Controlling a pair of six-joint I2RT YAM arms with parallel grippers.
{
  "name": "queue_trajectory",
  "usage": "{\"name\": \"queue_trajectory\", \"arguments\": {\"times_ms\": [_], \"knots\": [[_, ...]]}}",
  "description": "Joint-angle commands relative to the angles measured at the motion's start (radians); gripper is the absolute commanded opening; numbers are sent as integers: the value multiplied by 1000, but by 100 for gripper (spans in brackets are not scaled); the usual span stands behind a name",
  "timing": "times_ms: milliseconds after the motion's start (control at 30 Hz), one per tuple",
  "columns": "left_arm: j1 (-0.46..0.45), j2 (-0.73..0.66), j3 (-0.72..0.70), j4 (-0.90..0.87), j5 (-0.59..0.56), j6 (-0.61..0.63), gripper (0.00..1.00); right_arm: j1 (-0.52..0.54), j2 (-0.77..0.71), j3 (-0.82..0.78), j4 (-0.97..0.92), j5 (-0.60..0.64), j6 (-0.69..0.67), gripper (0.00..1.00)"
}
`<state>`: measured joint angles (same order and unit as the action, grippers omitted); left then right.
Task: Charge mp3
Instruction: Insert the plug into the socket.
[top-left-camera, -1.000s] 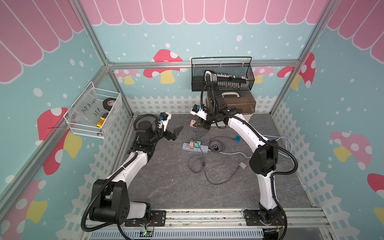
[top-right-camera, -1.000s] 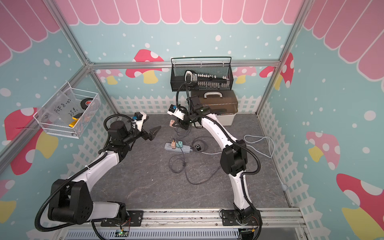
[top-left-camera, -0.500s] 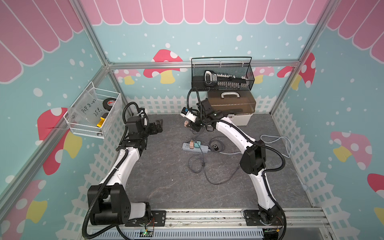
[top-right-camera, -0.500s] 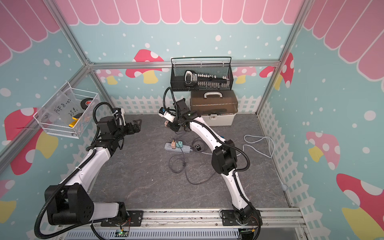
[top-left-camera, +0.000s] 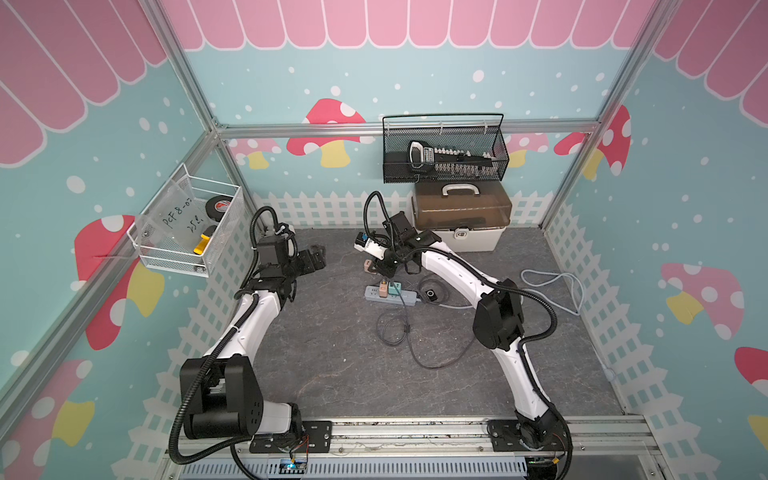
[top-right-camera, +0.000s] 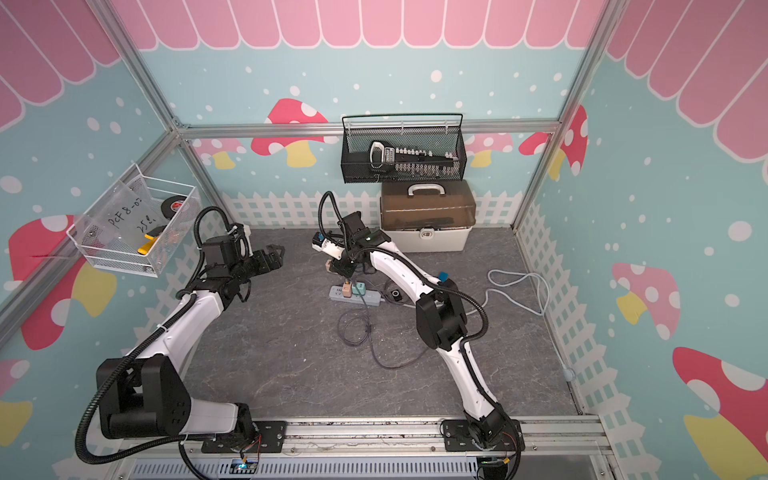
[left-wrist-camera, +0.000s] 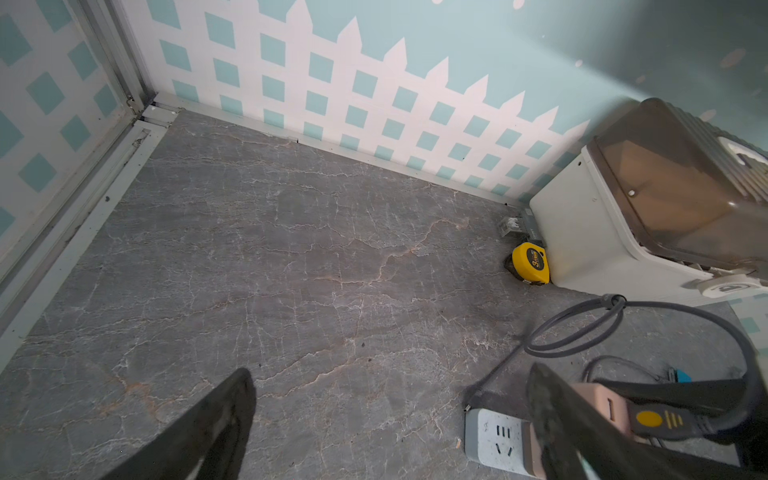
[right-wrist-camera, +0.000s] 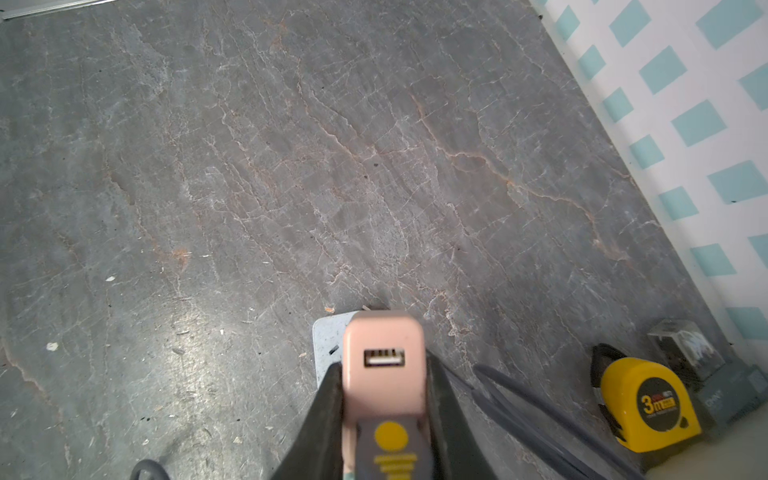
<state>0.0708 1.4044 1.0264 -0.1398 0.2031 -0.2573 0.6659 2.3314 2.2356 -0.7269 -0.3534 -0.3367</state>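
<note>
Left gripper: I see it spread wide.
Right gripper: clamped on pink charger, 11 o'clock of power strip.
Mp3 player: on floor, 3 o'clock of power strip.

The matt floor looks like veined stone; the pink charger is smooth plastic.

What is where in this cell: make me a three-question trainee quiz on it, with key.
1. True or false: the left hand grips a cable.
2. Relative to the power strip, the pink charger in the right hand is: A plugged in; B held clear; C lying alongside.
3. What yellow thing lies beside the storage box?
Key: 1 false; 2 B; 3 tape measure.
</note>
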Motion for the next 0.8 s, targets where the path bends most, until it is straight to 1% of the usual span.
{"name": "queue_trajectory", "arguments": {"times_ms": [0,200,600,700,767], "knots": [[6,10,17,-15,21,-15,98,3,37,-7,-60,-60,-24,1],[6,21,18,-13,42,-15,95,14,60,-4,-92,-57,-30,0],[6,31,13,-12,58,-17,93,33,98,5,-97,24,15,0],[5,36,11,-10,67,-8,91,34,103,6,-98,29,9,0],[6,37,0,1,104,24,90,34,110,12,-99,29,7,0]]}}
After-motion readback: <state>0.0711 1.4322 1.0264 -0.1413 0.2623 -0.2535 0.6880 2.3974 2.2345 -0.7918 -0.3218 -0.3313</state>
